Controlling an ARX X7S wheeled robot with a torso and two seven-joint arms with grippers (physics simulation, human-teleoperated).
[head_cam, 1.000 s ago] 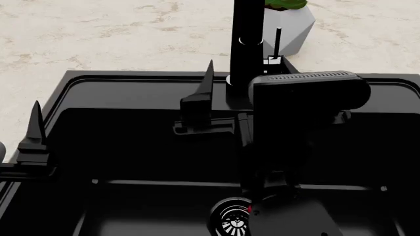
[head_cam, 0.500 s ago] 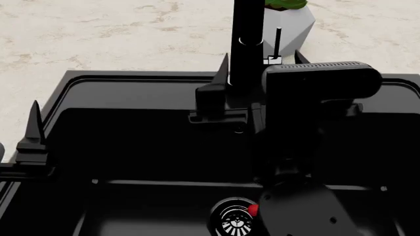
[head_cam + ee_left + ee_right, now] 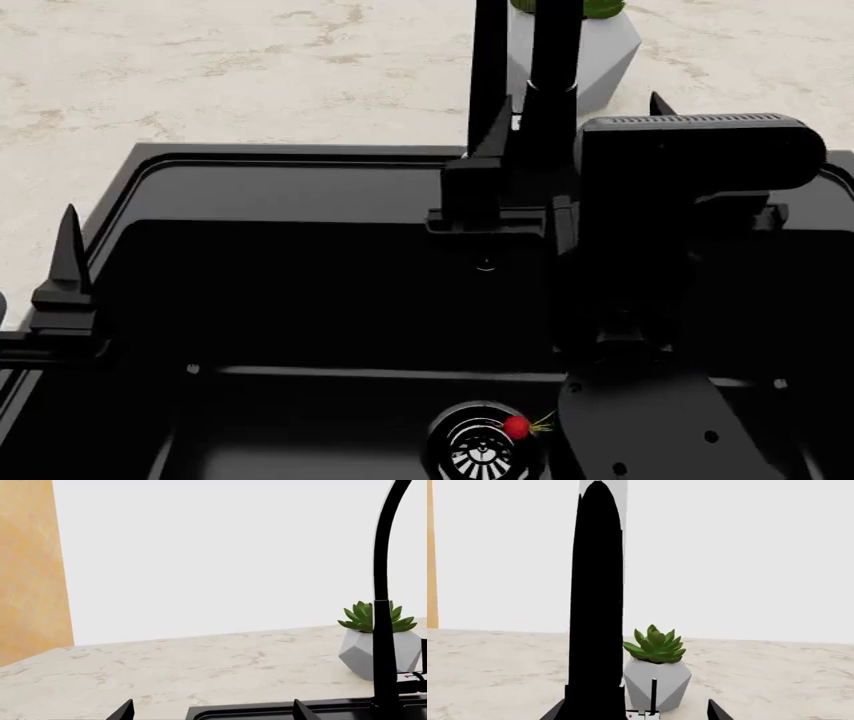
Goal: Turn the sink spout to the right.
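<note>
Nearest the robot, the sink (image 3: 147, 170) fills the lower head view: a glossy black basin with a chrome-ringed drain (image 3: 474, 445) at its floor and a small red item (image 3: 517, 427) lying at the drain's edge. The left gripper (image 3: 67, 265) hangs over the sink's left rim, well apart from the faucet; its fingers are spread with nothing between them. Farther in, the right gripper (image 3: 574, 115) reaches the back rim, its fingers parted. The sink spout (image 3: 489, 60) stands upright just beside the left fingertip (image 3: 497, 118), at the inner face of that finger; whether they touch I cannot tell. Beyond the fingertips, a succulent in a white faceted pot (image 3: 657, 677) sits on the pale stone counter (image 3: 240, 70).
</note>
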